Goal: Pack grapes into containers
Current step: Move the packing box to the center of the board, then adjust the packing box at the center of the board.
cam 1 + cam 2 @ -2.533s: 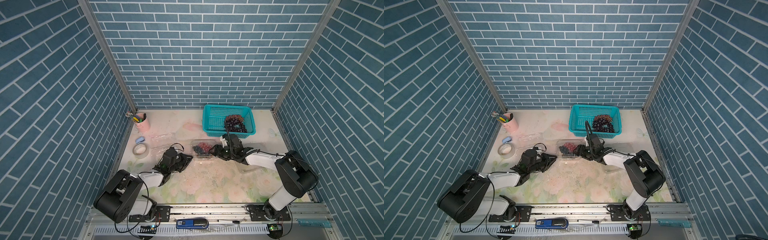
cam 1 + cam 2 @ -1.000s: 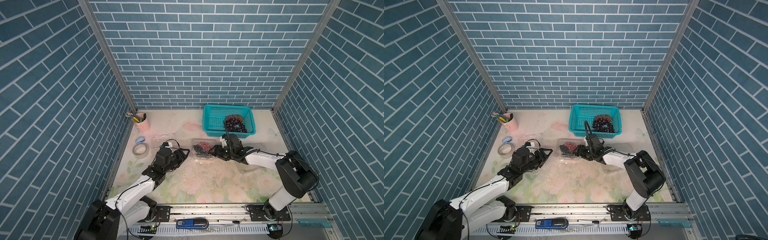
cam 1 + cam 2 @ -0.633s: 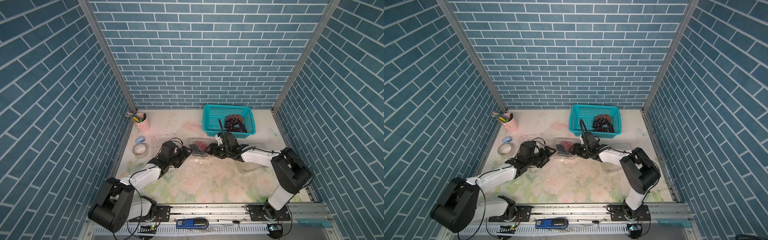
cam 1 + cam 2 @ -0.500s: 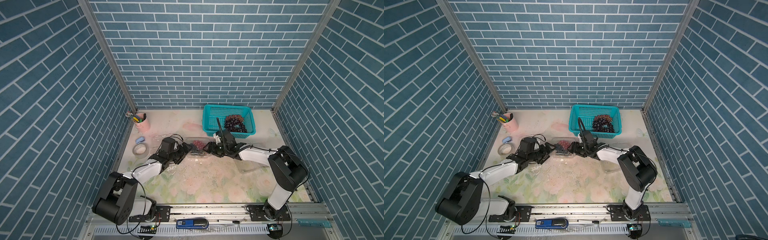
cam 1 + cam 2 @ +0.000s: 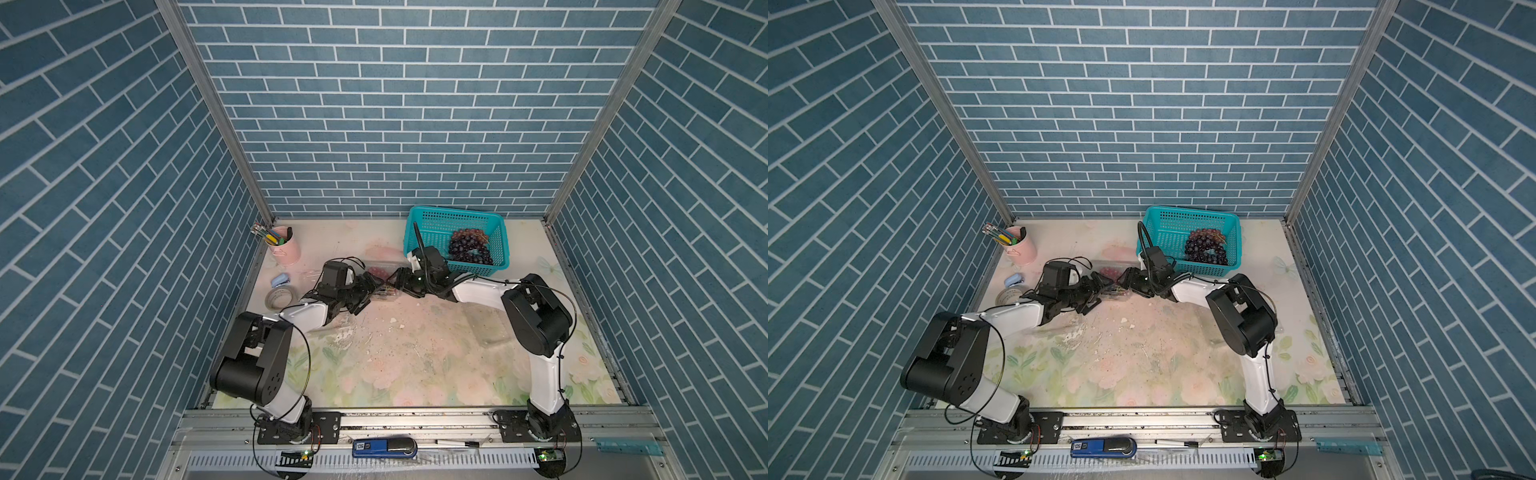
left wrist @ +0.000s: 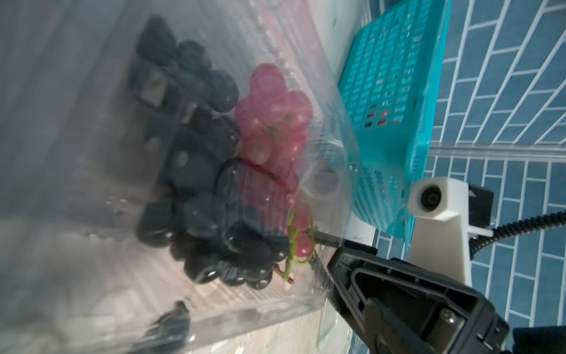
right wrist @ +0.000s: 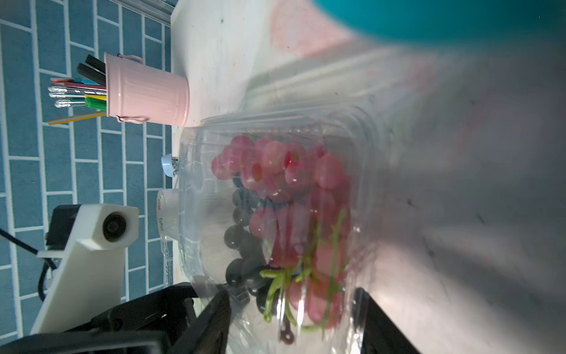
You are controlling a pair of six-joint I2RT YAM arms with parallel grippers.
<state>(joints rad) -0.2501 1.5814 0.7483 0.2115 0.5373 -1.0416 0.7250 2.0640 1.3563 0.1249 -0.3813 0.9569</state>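
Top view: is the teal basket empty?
No, a bunch of dark grapes lies inside the teal basket in a top view.

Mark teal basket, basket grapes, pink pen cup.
teal basket [image 5: 436, 230]: in a top view, bare mesh
basket grapes [image 5: 471, 248]: in a top view, bunch middle
pink pen cup [image 5: 286, 251]: in a top view, side wall

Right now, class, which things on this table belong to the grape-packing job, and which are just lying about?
Job:
- grapes packed in the clear box
- basket holding more grapes

Lying about:
- cup of pens
- tape
- blue object beside the tape
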